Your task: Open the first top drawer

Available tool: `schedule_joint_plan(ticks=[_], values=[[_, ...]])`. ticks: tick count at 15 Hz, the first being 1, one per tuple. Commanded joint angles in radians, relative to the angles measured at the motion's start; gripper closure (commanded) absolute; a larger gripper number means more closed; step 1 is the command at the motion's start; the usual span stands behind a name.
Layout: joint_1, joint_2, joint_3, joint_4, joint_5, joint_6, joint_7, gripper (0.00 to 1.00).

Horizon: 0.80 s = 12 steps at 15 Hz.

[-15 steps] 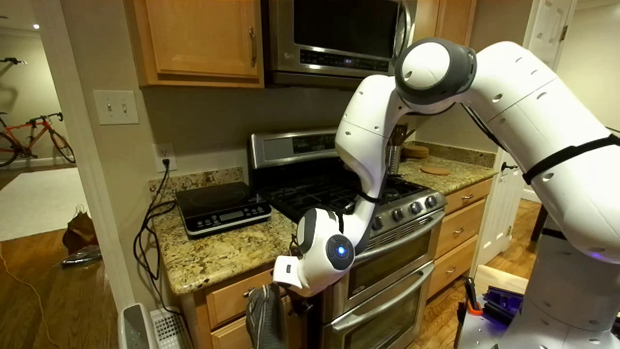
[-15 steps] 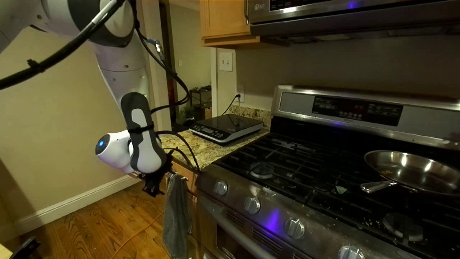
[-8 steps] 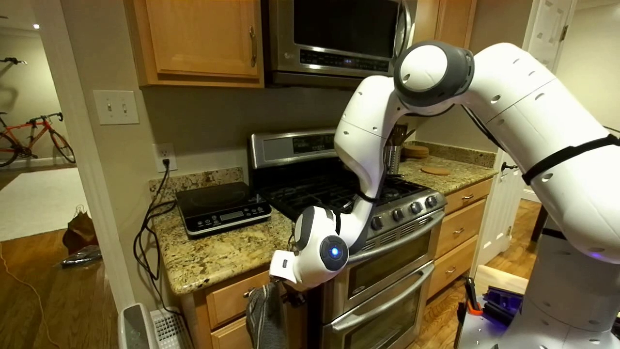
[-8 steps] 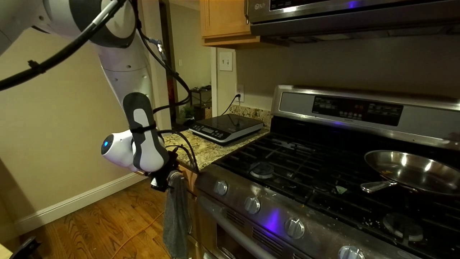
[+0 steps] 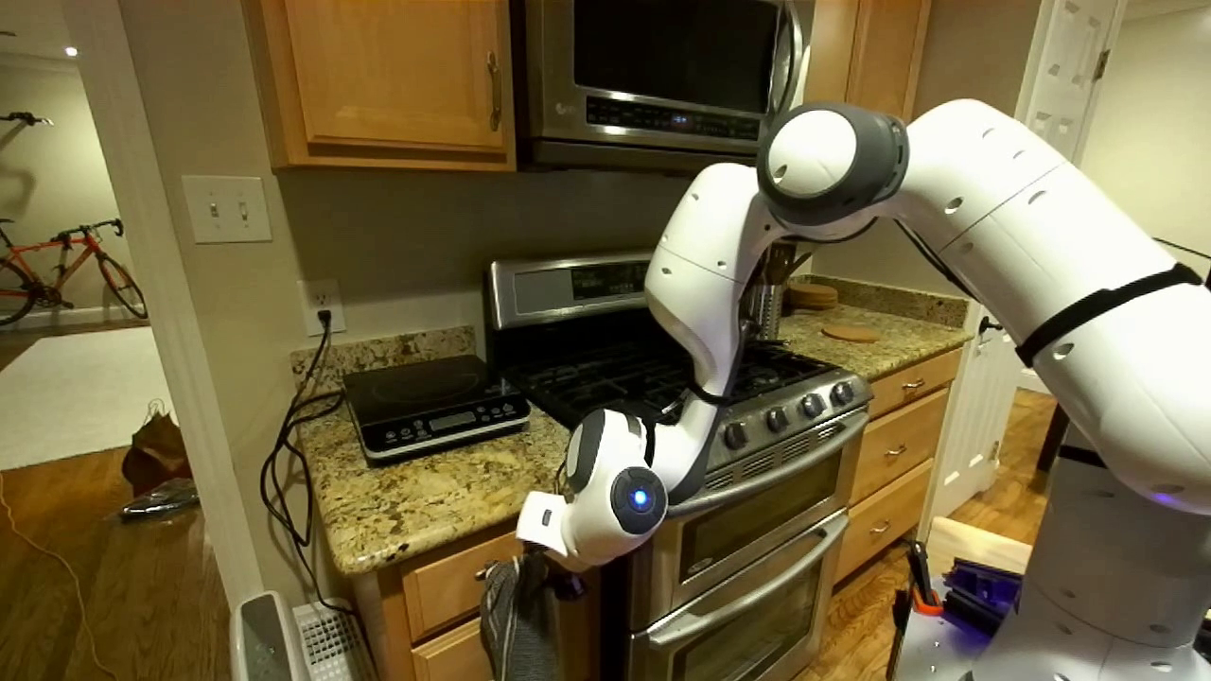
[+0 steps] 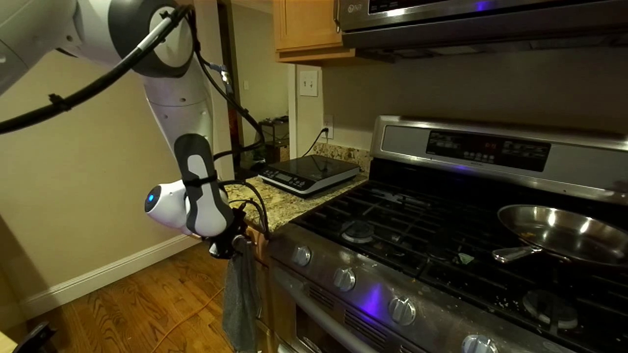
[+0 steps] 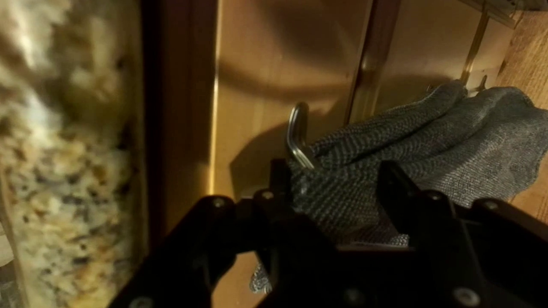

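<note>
The top drawer (image 5: 445, 588) is a honey-coloured wood front under the granite counter, left of the oven in an exterior view. It looks shut, so its inside is hidden. Its front fills the middle of the wrist view (image 7: 257, 77). A curved metal handle (image 7: 297, 132) sticks out from it. A grey towel (image 7: 428, 145) hangs over the handle and hides part of it; the towel also shows in an exterior view (image 6: 240, 299). My gripper (image 7: 335, 171) is open at the handle, its fingers apart with towel between them. Whether they touch the towel I cannot tell.
The granite counter edge (image 7: 81, 179) runs close beside the gripper. A black induction cooktop (image 5: 430, 407) stands on the counter. The oven (image 5: 747, 567) with bar handles is beside the drawer. A steel pan (image 6: 564, 235) sits on the stove. Lower drawers (image 5: 449, 653) lie below.
The arm has lowered slightly and my gripper has moved in towards the drawer front, up to the towel and handle. The drawer and towel look unmoved.
</note>
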<state>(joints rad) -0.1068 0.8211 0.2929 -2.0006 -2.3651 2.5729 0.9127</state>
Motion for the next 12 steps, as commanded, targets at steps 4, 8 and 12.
schedule_joint_plan(ticks=[4,8,12], values=[[-0.006,0.013,0.006,0.037,-0.001,-0.008,0.024,0.84],[-0.006,0.014,0.005,0.037,-0.007,-0.009,0.026,0.95],[-0.006,0.022,0.005,0.033,-0.016,-0.008,0.029,0.94]])
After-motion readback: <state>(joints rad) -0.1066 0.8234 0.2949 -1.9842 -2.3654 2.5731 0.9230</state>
